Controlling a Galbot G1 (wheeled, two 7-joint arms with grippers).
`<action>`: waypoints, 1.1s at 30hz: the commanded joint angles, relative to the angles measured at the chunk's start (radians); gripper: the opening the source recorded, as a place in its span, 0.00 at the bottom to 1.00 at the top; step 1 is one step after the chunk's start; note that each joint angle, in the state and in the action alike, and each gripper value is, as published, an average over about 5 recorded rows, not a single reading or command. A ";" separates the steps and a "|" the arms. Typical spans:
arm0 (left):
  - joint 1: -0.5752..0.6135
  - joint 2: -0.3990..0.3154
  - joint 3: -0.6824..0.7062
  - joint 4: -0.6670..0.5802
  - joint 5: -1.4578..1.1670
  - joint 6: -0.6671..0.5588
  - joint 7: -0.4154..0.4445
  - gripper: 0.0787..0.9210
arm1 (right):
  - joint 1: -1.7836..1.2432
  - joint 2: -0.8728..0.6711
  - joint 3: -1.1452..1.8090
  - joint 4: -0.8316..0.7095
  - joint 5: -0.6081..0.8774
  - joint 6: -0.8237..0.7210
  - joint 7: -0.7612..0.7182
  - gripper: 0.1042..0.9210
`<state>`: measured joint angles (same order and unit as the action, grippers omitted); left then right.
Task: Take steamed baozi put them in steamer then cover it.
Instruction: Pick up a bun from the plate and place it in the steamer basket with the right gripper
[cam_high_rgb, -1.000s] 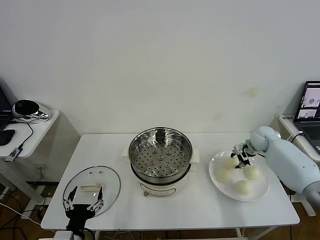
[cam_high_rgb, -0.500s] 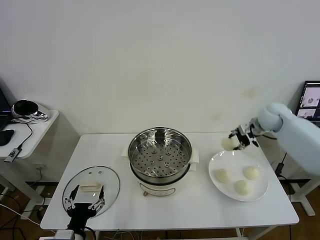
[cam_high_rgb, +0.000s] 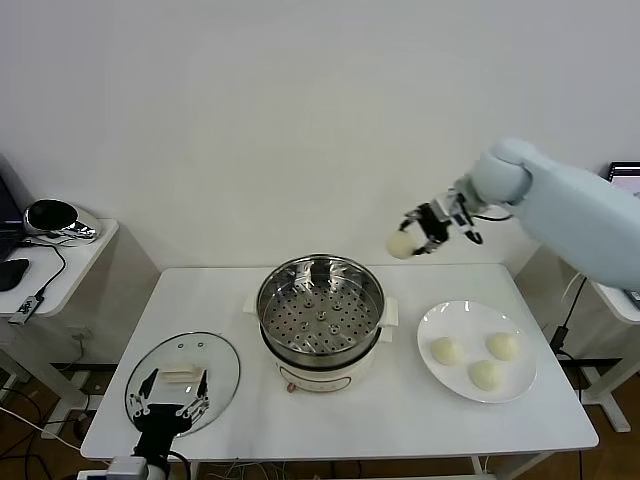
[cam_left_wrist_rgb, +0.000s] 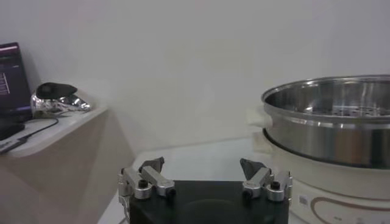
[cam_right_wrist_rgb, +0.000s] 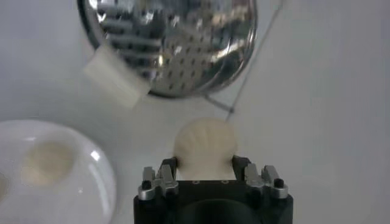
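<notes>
Baozi (cam_high_rgb: 401, 243) number one is off the plate (cam_high_rgb: 520, 385) and in the air: a second ago our right gripper (cam_high_rgb: 424, 232) was down among the four buns, half a second ago it had one lifted just above the plate's far edge, and now it holds that bun high between plate and steamer (cam_high_rgb: 320, 315), above the table and just off the pot's right rim. In the right wrist view the bun (cam_right_wrist_rgb: 205, 141) sits squeezed between the two fingers (cam_right_wrist_rgb: 159, 176), so we read the claw as closed on it, with the perforated tray (cam_right_wrist_rgb: 177, 42) in sight beyond. Three buns lie on the plate, well apart from the gripper: one at the left (cam_high_rgb: 446, 350), one at the right (cam_high_rgb: 503, 345), one nearest us (cam_high_rgb: 485, 374).

We judge the pick done and the carry about halfway; the bun still has to travel over the rim and come down onto the tray before the fingers let go. The tray looks bare, so this would be the first of four.

Our left gripper (cam_high_rgb: 168, 405) waits with its fingers spread wide over the glass lid (cam_high_rgb: 215, 355) at the table's left front corner; covering comes last, after all the buns are in
</notes>
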<state>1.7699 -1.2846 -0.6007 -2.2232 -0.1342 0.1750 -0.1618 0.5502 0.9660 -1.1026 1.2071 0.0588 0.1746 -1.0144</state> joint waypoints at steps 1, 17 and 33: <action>0.003 0.000 -0.010 -0.002 -0.002 0.000 0.001 0.88 | 0.103 0.178 -0.132 -0.028 0.067 0.068 0.033 0.58; 0.013 -0.020 -0.020 -0.002 -0.001 -0.001 0.001 0.88 | -0.058 0.385 -0.167 -0.256 -0.198 0.359 0.072 0.58; 0.010 -0.020 -0.021 -0.008 -0.005 -0.001 0.000 0.88 | -0.136 0.435 -0.130 -0.369 -0.415 0.450 0.130 0.59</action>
<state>1.7796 -1.3055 -0.6206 -2.2319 -0.1403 0.1738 -0.1614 0.4349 1.3786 -1.2284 0.8780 -0.2819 0.5868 -0.8936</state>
